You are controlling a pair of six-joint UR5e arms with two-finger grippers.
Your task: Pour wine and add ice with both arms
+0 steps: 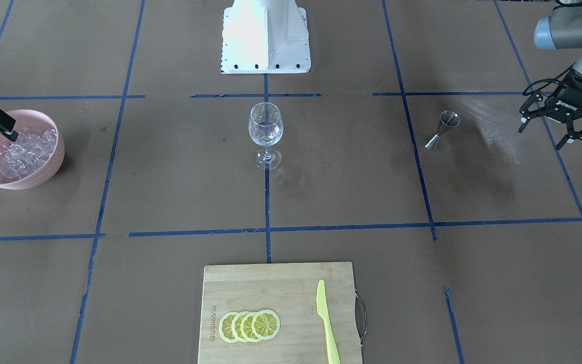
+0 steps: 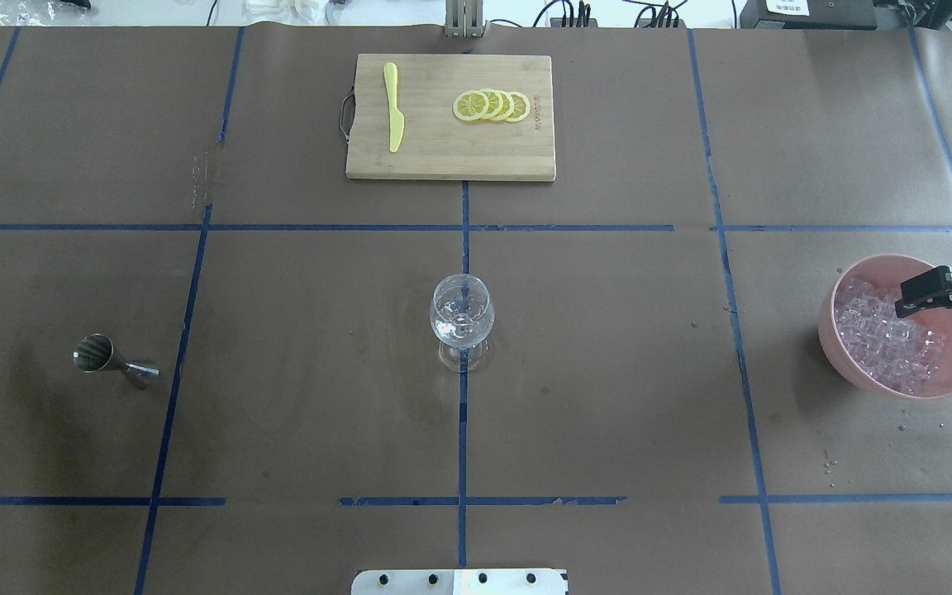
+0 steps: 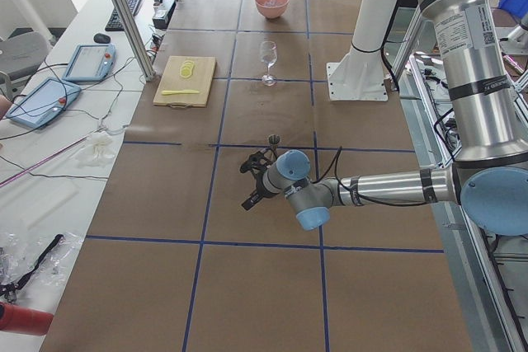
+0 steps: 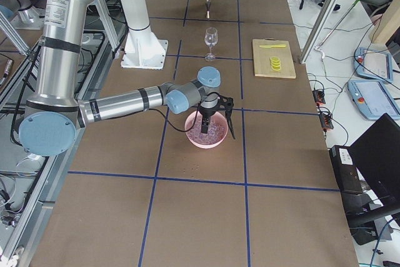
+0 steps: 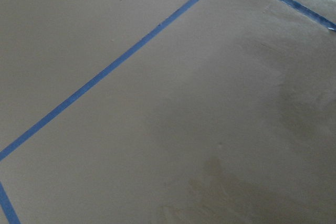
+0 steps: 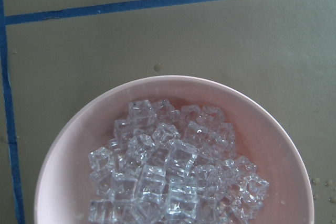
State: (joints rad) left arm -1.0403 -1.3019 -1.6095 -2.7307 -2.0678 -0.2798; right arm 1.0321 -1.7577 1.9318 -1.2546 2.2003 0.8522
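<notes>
- Ice [image 6: 173,177] lies heaped in a pink bowl [image 6: 68,150], well to the robot's right of the wine glass [image 1: 265,132].
- The right gripper [image 4: 217,130] hangs over it, fingers seemingly spread, holding nothing.
- The left gripper [image 1: 541,137] is far on the glass's other side, spread and empty, beyond a metal measuring cup [image 1: 441,132].

Bright, even, diffuse light falls from above on the brown desk [image 2: 608,372], so shadows are soft. A dim patch lies beside the bowl [image 2: 844,357] and another by the jigger [image 2: 116,364]. In the front-facing view the white base [image 1: 265,35] is blown out. A pale sheen streaks the desk just beside the left jaws, with a broad dark smudge near them. The ice [image 6: 173,171] is sharp and glinting in the right wrist view. The left wrist view is soft and washed-out. The glass [image 1: 265,126] carries small highlights.
</notes>
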